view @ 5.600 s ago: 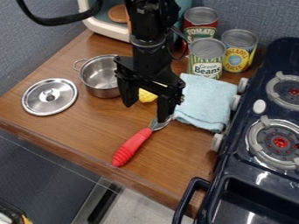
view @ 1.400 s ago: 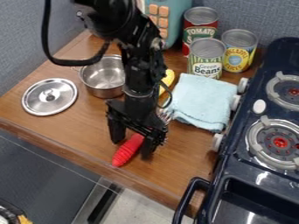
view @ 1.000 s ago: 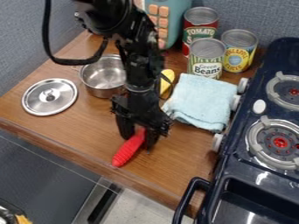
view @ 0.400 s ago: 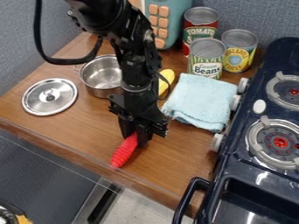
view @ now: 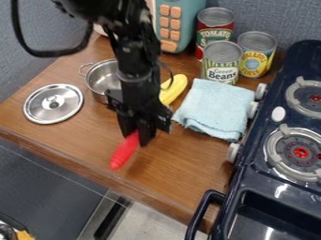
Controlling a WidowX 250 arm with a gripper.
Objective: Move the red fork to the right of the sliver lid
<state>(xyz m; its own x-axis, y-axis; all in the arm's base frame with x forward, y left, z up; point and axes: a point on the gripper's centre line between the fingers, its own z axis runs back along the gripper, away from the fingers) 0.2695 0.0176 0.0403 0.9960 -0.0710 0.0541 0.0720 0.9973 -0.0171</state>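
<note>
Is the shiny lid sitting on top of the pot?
No, the silver lid lies flat on the wooden counter, beside the pot.

Arm (view: 134, 56) comes in from top edge, bent. Gripper (view: 138, 137) hangs pointing down, fingers drawn close together.

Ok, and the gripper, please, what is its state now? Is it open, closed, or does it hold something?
Gripper: closed on the red fork, holding it by the handle.
</note>
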